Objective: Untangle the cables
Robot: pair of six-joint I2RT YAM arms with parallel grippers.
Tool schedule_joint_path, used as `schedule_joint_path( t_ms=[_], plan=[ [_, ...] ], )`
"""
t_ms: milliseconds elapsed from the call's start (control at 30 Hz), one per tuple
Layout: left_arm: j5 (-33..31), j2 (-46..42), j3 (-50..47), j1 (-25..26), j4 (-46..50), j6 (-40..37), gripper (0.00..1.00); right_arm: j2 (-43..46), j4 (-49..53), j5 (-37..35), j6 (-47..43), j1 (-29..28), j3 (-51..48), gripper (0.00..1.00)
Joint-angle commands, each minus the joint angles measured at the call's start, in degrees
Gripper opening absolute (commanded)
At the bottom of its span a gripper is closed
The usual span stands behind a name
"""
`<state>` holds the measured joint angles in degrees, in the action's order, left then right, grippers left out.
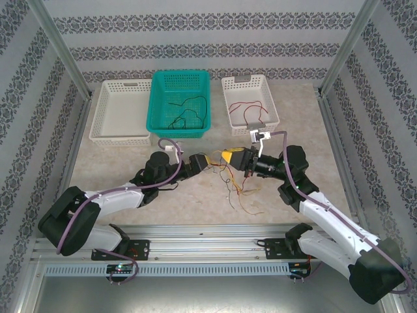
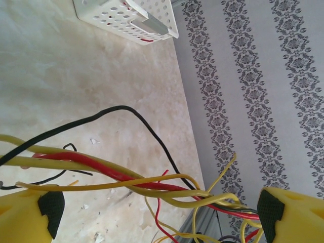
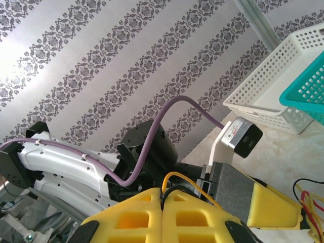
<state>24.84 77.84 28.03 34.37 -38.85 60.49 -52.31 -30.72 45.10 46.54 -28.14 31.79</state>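
Observation:
A tangle of thin red, yellow-orange and black cables [image 1: 238, 188] lies on the table between the two arms. In the left wrist view the twisted bundle of cables [image 2: 126, 179] runs across the gap between the wide-apart yellow fingers [image 2: 293, 215]. My left gripper [image 2: 159, 217] is open and pinches nothing. It sits just left of the tangle [image 1: 199, 161]. My right gripper [image 3: 163, 202] is shut, with a yellow-orange and a black cable [image 3: 174, 177] coming out of the seam between its fingers. It faces the left gripper from the right [image 1: 229, 156].
Three baskets stand at the back: an empty white one [image 1: 104, 114], a teal one [image 1: 158, 107] with black wires in it, and a small white one [image 1: 229, 107] with red wires. Patterned walls and metal posts enclose the table.

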Motion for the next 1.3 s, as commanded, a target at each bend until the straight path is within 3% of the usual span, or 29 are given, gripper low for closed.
schedule_joint_path(
  t_ms=[0,167,267,433,667,867,1033,1267],
  plan=[
    [0.4,0.7,2.1,-0.8,-0.3,0.2,0.97,-0.1,-2.9,2.1,-1.2,-1.2,1.0,0.00],
    [-0.4,2.1,4.3,-0.9,6.8,-1.8,0.93,-0.2,-2.9,3.4,-2.5,-2.7,1.0,0.00],
    [-0.5,3.6,6.4,-0.9,10.6,-2.2,0.84,-0.2,-3.3,3.9,-3.4,-4.1,0.8,0.00],
    [-0.3,5.1,8.6,-0.9,12.6,-2.3,0.59,0.1,-2.1,3.8,-4.8,-4.9,1.2,0.00],
    [-0.5,1.9,7.7,-3.4,19.9,-4.2,0.01,4.2,2.9,1.2,-5.6,-0.9,0.6,0.00],
    [-1.2,-5.7,6.6,-7.9,33.8,-8.2,0.00,8.9,5.2,-2.4,0.7,12.7,-2.7,0.00],
    [-6.7,-13.8,9.4,-11.1,51.1,-14.8,0.00,11.4,8.3,-3.9,5.3,24.6,-4.1,0.00],
    [-15.2,-18.2,15.0,-12.6,68.1,-22.1,0.00,12.6,13.0,-4.8,5.5,31.4,-3.7,0.00]
  ],
)
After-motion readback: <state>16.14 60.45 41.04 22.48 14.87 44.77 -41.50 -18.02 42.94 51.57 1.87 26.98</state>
